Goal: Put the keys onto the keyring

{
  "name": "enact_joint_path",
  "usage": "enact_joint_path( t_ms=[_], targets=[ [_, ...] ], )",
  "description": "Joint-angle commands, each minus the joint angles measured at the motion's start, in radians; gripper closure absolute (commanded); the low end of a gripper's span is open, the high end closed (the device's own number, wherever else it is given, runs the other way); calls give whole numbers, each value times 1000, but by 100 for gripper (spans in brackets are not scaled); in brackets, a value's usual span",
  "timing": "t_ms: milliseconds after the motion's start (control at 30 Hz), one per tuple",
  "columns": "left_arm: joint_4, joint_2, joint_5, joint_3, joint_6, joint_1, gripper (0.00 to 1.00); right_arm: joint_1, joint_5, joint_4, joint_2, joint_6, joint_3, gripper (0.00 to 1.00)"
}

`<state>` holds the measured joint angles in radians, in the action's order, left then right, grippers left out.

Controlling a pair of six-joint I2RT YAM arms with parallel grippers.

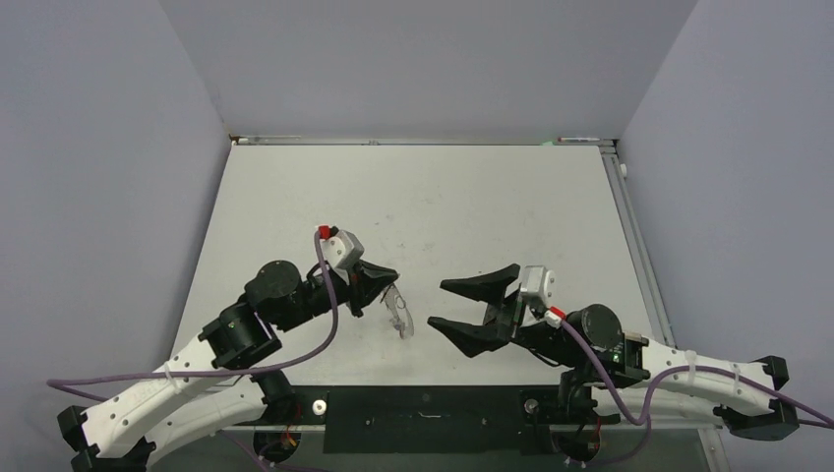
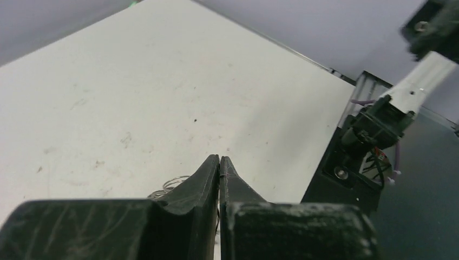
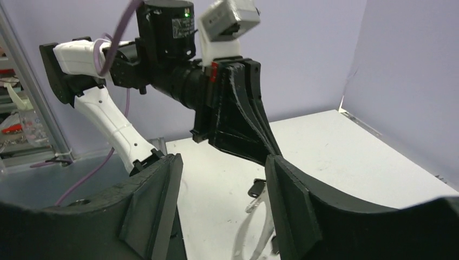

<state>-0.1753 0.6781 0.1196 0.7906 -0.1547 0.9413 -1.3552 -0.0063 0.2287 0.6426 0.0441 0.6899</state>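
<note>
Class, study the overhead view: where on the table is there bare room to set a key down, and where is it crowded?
Bare: the far half of the table, up to the back wall. Crowded: front middle, where the shut left jaws hold the keyring, with the open right jaws just across a narrow gap.

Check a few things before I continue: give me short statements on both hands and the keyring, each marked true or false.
1. The left hand is shut. True.
2. The right hand is clamped on a key. False: its fingers stand wide apart with nothing between them.
3. The keyring dangles from the left hand's fingertips. True, as far as the right wrist view shows.
4. The two hands are touching each other. False: the top view shows bare table between them.
5. The right hand's open fingers point toward the left hand. True.
</note>
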Motion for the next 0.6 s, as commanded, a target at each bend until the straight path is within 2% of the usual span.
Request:
enact_joint_path(
  t_ms=[0, 233, 367, 433, 567],
  targets=[
    [31, 38, -235, 55, -141, -1, 100, 1, 52, 31, -14, 44, -47, 44],
    [59, 108, -332, 79, -248, -1, 100, -20, 160, 257, 66, 54, -197, 47],
    [42, 125, -378, 99, -308, -1, 100, -57, 280, 369, 136, -62, -246, 49],
    [30, 129, -377, 110, -326, -1, 100, -65, 283, 399, 170, -125, -253, 56],
    [36, 123, -358, 110, -363, 0, 100, -67, 268, 442, 208, -184, -267, 58]
  ],
)
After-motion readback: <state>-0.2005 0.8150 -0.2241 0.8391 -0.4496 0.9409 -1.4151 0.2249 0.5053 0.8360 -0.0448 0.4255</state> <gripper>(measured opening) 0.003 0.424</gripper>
